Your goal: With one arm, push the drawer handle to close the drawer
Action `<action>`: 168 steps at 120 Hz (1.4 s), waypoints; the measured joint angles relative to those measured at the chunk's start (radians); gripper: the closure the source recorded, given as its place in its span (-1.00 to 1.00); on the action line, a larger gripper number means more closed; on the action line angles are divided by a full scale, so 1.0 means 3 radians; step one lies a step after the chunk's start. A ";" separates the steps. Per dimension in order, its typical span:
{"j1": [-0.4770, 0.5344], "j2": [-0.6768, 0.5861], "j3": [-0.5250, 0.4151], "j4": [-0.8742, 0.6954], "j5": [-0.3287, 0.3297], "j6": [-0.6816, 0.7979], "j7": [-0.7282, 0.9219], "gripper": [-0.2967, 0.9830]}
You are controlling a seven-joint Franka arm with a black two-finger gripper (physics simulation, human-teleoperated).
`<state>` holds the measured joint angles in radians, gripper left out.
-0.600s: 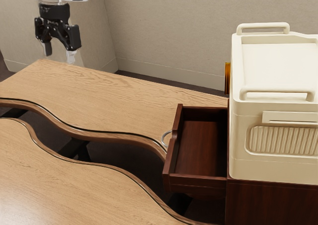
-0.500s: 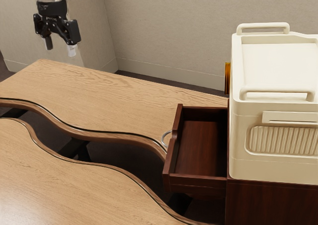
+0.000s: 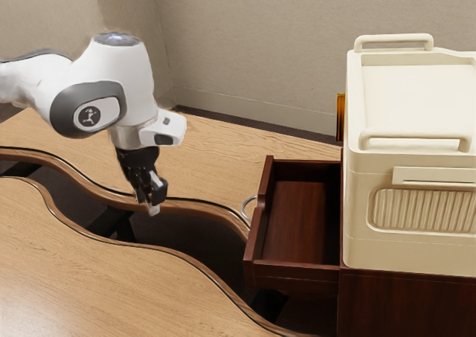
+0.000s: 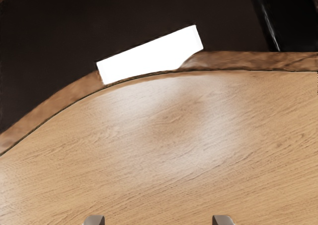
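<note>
The black two-finger gripper (image 3: 147,205) is open, its fingers well apart with nothing between them, and points down near the wavy edge of the far tabletop section (image 3: 216,158). Above it, the white-and-gray arm (image 3: 137,80) comes in from the exterior view's left. In the wrist view, wood grain lies below the hand, with the curved brown edge (image 4: 248,60) and a dark gap (image 4: 99,21) beyond it; a bright white shape (image 4: 149,55) crosses that edge, though I cannot tell what it is. In the exterior view, the gap runs between the far section and the near tabletop section (image 3: 74,277). Toward the exterior view's right, well apart from the gripper, is the curved metal drawer handle (image 3: 248,205), fixed to the front of the dark reddish-brown drawer (image 3: 301,222). The drawer stands open, sticking out of the matching cabinet (image 3: 405,303) toward the exterior view's left. On top of the cabinet sits a cream-colored box (image 3: 413,95), with a rounded bar (image 3: 394,39) on its far upper edge, another (image 3: 416,136) on its near one, and a ribbed panel (image 3: 428,210) on its near side. An amber object (image 3: 341,117) is partly visible beside the box, in front of the beige wall (image 3: 253,39).
</note>
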<state>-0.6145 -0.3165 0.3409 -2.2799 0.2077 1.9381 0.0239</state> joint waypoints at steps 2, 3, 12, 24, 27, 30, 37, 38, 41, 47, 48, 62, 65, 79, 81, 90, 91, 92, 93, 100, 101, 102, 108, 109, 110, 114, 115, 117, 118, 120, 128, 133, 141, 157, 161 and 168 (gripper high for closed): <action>-0.0003 -0.0001 -0.0021 -0.0067 0.0041 0.0106 0.0022 0.30; -0.0003 0.0001 -0.0029 -0.0098 0.0059 0.0162 0.0037 0.32; 0.0012 0.0006 -0.0066 -0.0340 0.0240 0.0662 0.0177 0.45; 0.0057 0.0019 -0.0076 -0.0493 0.0439 0.1160 0.0340 0.56; 0.0060 0.0019 -0.0079 -0.0529 0.0500 0.1257 0.0379 0.58; 0.0062 0.0019 -0.0082 -0.0578 0.0552 0.1352 0.0417 0.59; 0.0064 0.0028 -0.0088 -0.0669 0.0688 0.1538 0.0505 0.62; 0.0064 0.0031 -0.0089 -0.0676 0.0714 0.1561 0.0518 0.63; 0.0064 0.0042 -0.0090 -0.0693 0.0783 0.1623 0.0557 0.63; 0.0065 0.0074 -0.0092 -0.0708 0.0888 0.1730 0.0634 0.65; 0.0065 0.0081 -0.0092 -0.0709 0.0902 0.1746 0.0646 0.65; 0.0066 0.0152 -0.0131 -0.0702 0.1020 0.1926 0.0796 0.67; 0.0065 0.0155 -0.0155 -0.0694 0.1032 0.1953 0.0824 0.67; 0.0051 0.0223 -0.0257 -0.0673 0.1065 0.2049 0.0921 0.68; 0.0050 0.0237 -0.0268 -0.0670 0.1068 0.2060 0.0932 0.68; 0.0043 0.0283 -0.0321 -0.0660 0.1072 0.2100 0.0981 0.69; 0.0042 0.0293 -0.0324 -0.0656 0.1072 0.2104 0.0986 0.69; 0.0041 0.0302 -0.0327 -0.0653 0.1073 0.2108 0.0990 0.69; 0.0040 0.0312 -0.0329 -0.0650 0.1073 0.2115 0.0995 0.69; 0.0037 0.0376 -0.0339 -0.0636 0.1077 0.2159 0.1027 0.69; 0.0036 0.0384 -0.0340 -0.0631 0.1077 0.2164 0.1032 0.69; 0.0035 0.0391 -0.0340 -0.0626 0.1077 0.2170 0.1036 0.69; 0.0015 0.0437 -0.0342 -0.0590 0.1079 0.2197 0.1061 0.69; 0.0012 0.0444 -0.0342 -0.0584 0.1079 0.2200 0.1065 0.69; 0.0010 0.0450 -0.0343 -0.0579 0.1079 0.2204 0.1069 0.69; -0.0001 0.0485 -0.0346 -0.0546 0.1079 0.2218 0.1084 0.69; -0.0004 0.0499 -0.0346 -0.0531 0.1079 0.2221 0.1087 0.69; -0.0009 0.0524 -0.0347 -0.0506 0.1079 0.2227 0.1094 0.69; -0.0012 0.0535 -0.0347 -0.0496 0.1079 0.2229 0.1098 0.69; -0.0017 0.0556 -0.0348 -0.0478 0.1078 0.2234 0.1104 0.69; -0.0039 0.0646 -0.0348 -0.0396 0.1074 0.2251 0.1129 0.69; -0.0050 0.0684 -0.0349 -0.0360 0.1072 0.2259 0.1143 0.69; -0.0077 0.0743 -0.0349 -0.0289 0.1070 0.2269 0.1163 0.69; -0.0097 0.0851 -0.0349 -0.0171 0.1038 0.2280 0.1199 0.69; -0.0095 0.0875 -0.0348 -0.0141 0.1030 0.2281 0.1209 0.69; -0.0093 0.0920 -0.0347 -0.0087 0.1011 0.2283 0.1223 0.69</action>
<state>-0.6425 -0.0405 0.2367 -2.3059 0.5111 2.6229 0.3907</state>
